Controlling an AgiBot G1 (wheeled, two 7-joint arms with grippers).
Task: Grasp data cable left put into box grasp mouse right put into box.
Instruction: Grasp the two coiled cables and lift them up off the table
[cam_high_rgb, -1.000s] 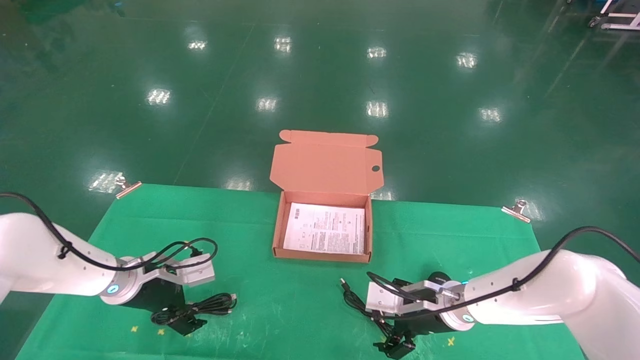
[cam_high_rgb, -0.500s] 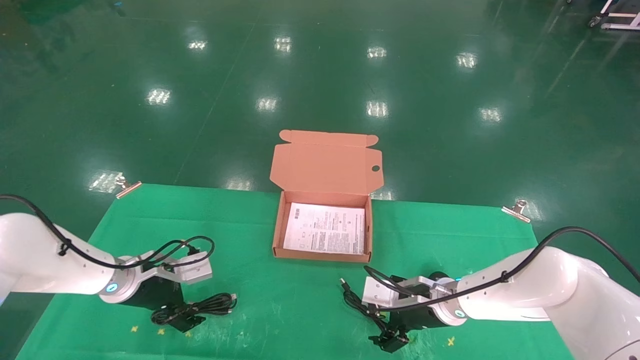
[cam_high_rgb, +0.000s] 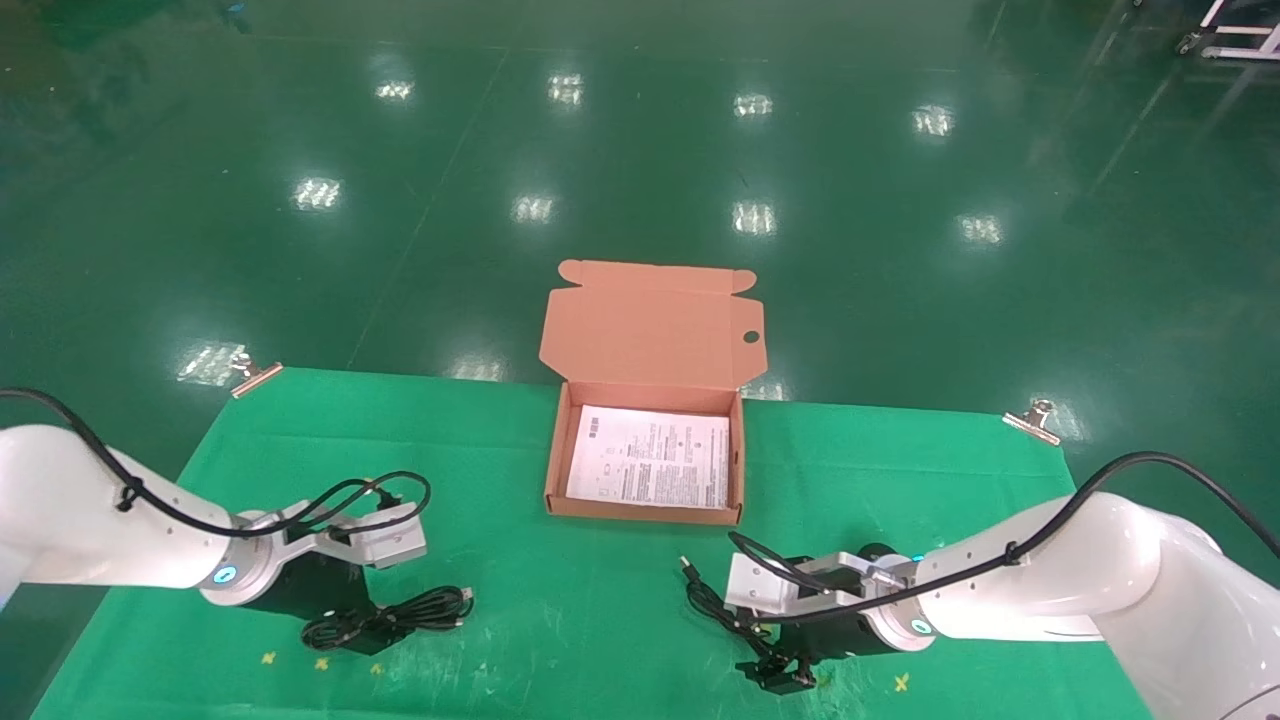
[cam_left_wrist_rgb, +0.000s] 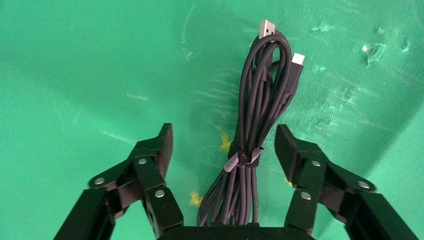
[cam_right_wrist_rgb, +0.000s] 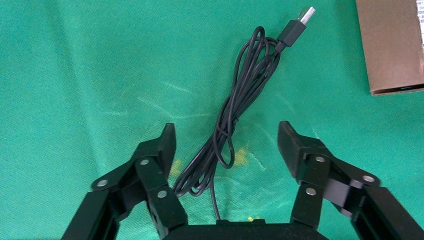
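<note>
Green cloth (cam_high_rgb: 520, 450) covers the table; both my arms are low over its near edge. My left gripper (cam_left_wrist_rgb: 223, 145) has its fingers (cam_left_wrist_rgb: 159, 145) spread wide, one on each side of the data cable (cam_left_wrist_rgb: 260, 120), neither touching it. The bundle lies flat on the cloth, bound by a small tie (cam_left_wrist_rgb: 243, 159) right between my fingertips, its two plugs pointing away from the wrist. Judgement: straddling it at the tie makes sense, since all the strands are gathered there and a squeeze should catch the whole bundle, not one loop.

My right gripper (cam_right_wrist_rgb: 226, 142) is also spread wide, over the mouse's cord (cam_right_wrist_rgb: 235, 120), whose USB plug (cam_right_wrist_rgb: 296, 26) points toward the box (cam_high_rgb: 640, 512). The mouse (cam_high_rgb: 878, 552) shows only as a dark sliver beside my right wrist in the head view; in the wrist view I cannot see it. Judgement: closing here would catch the cord, not the body, so the mouse would dangle.

The box sits open at mid-table, between my arms and farther out, lid (cam_high_rgb: 650, 325) tipped back, a leaflet (cam_high_rgb: 650, 458) flat inside. Nothing else is in it yet.

Next, by my reading: close both grippers together, then lift.
</note>
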